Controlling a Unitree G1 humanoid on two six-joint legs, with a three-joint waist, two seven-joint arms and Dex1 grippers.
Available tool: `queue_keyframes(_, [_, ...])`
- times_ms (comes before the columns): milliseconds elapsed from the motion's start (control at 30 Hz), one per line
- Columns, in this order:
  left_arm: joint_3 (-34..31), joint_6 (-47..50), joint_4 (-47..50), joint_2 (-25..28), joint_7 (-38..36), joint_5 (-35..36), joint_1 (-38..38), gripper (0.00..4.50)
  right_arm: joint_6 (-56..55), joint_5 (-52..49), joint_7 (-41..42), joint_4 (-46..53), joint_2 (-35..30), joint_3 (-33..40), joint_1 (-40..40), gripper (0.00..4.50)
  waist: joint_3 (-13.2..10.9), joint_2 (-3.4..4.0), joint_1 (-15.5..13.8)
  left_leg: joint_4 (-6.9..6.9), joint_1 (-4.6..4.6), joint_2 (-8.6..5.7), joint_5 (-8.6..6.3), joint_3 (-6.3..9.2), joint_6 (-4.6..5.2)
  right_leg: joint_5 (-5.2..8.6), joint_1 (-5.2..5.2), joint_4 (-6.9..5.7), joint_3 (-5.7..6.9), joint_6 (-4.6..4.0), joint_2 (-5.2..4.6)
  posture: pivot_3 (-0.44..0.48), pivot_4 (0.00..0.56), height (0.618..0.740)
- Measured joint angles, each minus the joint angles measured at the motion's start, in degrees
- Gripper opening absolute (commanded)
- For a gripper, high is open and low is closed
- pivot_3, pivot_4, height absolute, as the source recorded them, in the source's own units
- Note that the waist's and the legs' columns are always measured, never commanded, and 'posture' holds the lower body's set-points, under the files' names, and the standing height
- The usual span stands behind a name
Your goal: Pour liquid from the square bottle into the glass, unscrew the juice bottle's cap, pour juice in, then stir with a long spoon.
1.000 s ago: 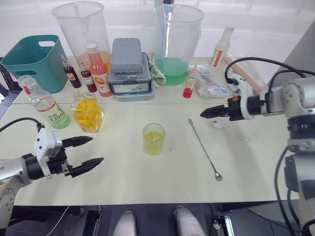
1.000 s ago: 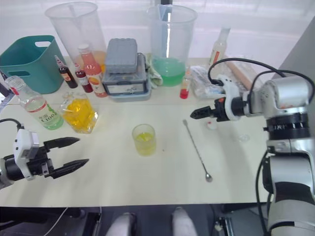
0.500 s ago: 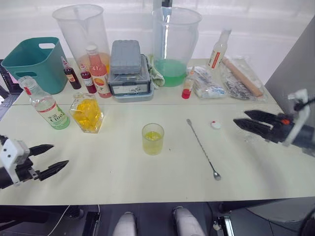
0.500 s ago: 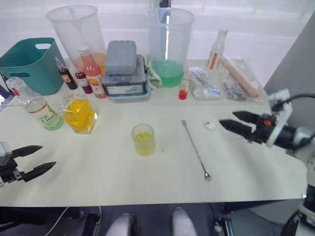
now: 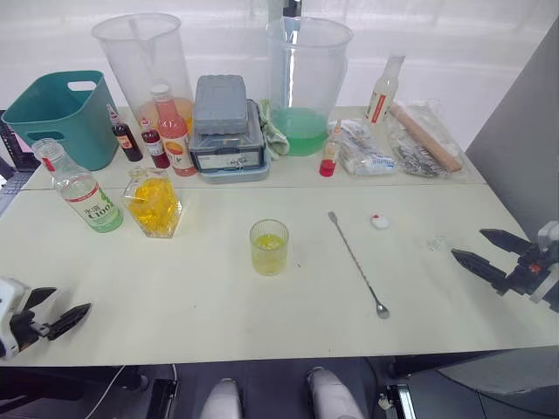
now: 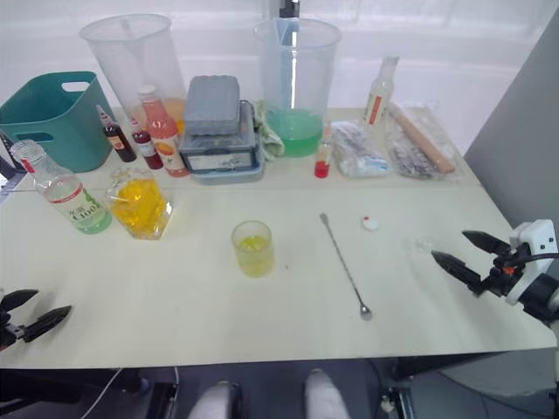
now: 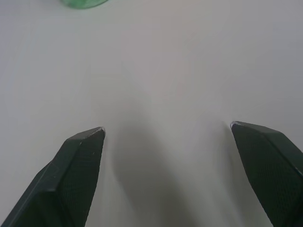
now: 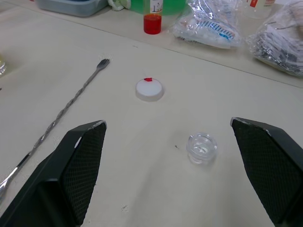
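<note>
The glass (image 5: 269, 247) sits centre frame holding yellow fluid, the cap (image 5: 380, 222) lies loose on the table right of centre, and the juice bottle (image 5: 79, 187) stands uncapped at left beside the square bottle (image 5: 154, 202), so stirring looks like the step left. The spoon (image 5: 356, 263) lies flat between glass and cap, its long axis running from upper left to lower right, bowl end nearest the bottom edge. The right claw (image 5: 490, 255), at the right edge, has its fingers spread wide and holds nothing; the spoon lies to its left, across open table. The left claw (image 5: 51, 307), at the lower left corner, is also wide open and empty, with the glass between it and the spoon. The right arm is clearly the nearer, and would meet the handle roughly crosswise
</note>
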State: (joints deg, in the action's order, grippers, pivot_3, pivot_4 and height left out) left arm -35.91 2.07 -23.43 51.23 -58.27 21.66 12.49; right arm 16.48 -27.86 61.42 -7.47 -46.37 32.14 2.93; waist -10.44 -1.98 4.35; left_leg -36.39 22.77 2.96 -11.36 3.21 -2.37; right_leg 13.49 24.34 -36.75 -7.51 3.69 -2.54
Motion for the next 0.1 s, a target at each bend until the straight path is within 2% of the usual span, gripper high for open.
queue_keyframes(100, [-0.29,-0.91,0.02,-0.92,0.75,-0.03,0.59,4.5,-1.29,-0.01,-0.34,-0.02,0.49,-0.13,0.0,4.46,0.0,0.0,-0.42,-0.02,-0.02,-0.01,0.0,0.01,-0.01,0.11,-0.06,0.01,0.0,-0.19,0.0,0.0,0.15,0.739])
